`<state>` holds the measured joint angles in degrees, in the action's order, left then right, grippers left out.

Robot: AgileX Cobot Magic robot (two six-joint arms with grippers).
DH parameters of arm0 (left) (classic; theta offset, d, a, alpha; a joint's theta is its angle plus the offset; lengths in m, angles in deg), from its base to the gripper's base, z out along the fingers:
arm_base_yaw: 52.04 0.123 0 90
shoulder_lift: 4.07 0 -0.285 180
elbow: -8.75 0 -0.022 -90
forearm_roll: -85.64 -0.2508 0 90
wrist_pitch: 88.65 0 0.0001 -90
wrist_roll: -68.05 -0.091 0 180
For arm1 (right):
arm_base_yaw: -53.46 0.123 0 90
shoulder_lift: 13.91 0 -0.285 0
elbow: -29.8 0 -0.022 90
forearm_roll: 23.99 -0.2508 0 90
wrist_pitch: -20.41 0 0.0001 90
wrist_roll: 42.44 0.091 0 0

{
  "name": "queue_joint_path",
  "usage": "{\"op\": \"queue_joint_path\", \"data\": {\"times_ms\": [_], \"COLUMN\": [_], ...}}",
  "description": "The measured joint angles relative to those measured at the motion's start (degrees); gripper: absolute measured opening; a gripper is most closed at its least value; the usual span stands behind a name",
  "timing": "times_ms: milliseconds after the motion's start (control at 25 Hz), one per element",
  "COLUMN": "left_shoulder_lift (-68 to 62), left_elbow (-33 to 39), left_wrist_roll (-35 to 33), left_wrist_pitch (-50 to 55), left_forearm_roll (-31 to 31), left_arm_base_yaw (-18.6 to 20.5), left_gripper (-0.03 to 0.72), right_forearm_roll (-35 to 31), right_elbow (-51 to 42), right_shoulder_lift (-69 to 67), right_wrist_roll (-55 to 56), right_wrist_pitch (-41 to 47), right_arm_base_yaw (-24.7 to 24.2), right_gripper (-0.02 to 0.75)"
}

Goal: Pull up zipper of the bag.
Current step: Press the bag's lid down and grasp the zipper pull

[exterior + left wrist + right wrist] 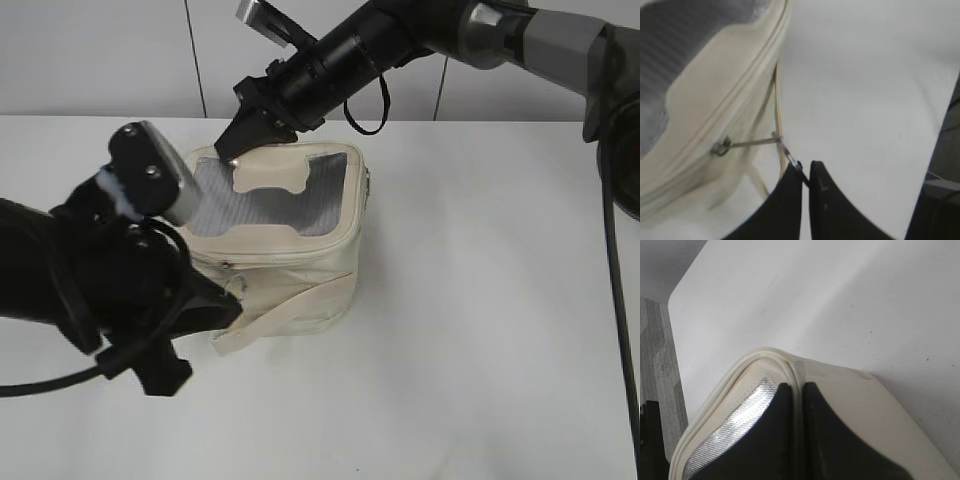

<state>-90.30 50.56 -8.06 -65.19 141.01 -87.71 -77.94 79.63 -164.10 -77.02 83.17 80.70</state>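
The cream bag stands on the white table, its grey mesh top around a cream patch. My left gripper is at the bag's front left side. In the left wrist view the jaws are shut on the end of the zipper's thin metal pull, which is stretched taut from the small silver slider on the cream track. My right gripper is at the bag's back left top corner. In the right wrist view its jaws are shut on the bag's raised cream rim.
The cream strap hangs down the bag's front to the table. A grey panelled wall stands behind. The table's edge and the floor show at the left of the right wrist view. My left arm fills the lower left.
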Motion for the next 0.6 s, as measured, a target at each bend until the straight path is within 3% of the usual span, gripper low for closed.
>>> {"op": "queue_joint_path", "data": {"times_ms": [80, 200, 480, 600], "left_shoulder_lift": [-1.46, -4.67, -6.77, -6.72], "left_elbow": [-0.25, -2.48, -4.66, -4.66], "left_wrist_roll": [0.05, 0.05, 1.86, 3.92], "left_wrist_pitch": [-5.32, -8.17, -7.68, -2.61], "left_forearm_roll": [1.53, 2.6, 4.89, 5.07], "left_arm_base_yaw": [-4.96, -9.43, -10.33, -8.88], "left_gripper": [0.017, 0.018, 0.024, 0.091], "right_forearm_roll": [0.05, 0.05, 0.18, 0.98], "right_elbow": [0.0, 0.03, 0.07, 0.73], "right_shoulder_lift": [0.0, 0.0, 0.0, 0.16], "right_wrist_roll": [0.0, 0.0, 0.05, 0.12], "right_wrist_pitch": [-0.07, -0.07, -0.14, -0.08], "right_arm_base_yaw": [-0.07, -0.07, -0.07, -0.14], "right_gripper": [0.043, 0.043, 0.044, 0.156]}}
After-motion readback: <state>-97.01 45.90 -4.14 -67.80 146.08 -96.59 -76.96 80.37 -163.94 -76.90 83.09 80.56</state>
